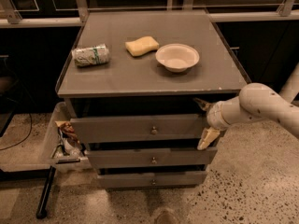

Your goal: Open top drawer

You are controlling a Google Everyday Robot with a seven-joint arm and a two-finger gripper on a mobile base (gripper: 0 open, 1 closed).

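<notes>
The top drawer is the widest grey front of three, with a small round metal knob at its centre. It stands pulled a little out from under the cabinet top, with a dark gap above it. My gripper is at the drawer's right end, on a white arm coming in from the right. One fingertip points up-left above the drawer's top right corner, the other hangs down past its lower right corner. The fingers are spread wide and hold nothing.
On the grey cabinet top lie a crushed can, a yellow sponge and a white bowl. Two narrower drawers sit below. A clear bin with clutter stands at the left. The floor is speckled.
</notes>
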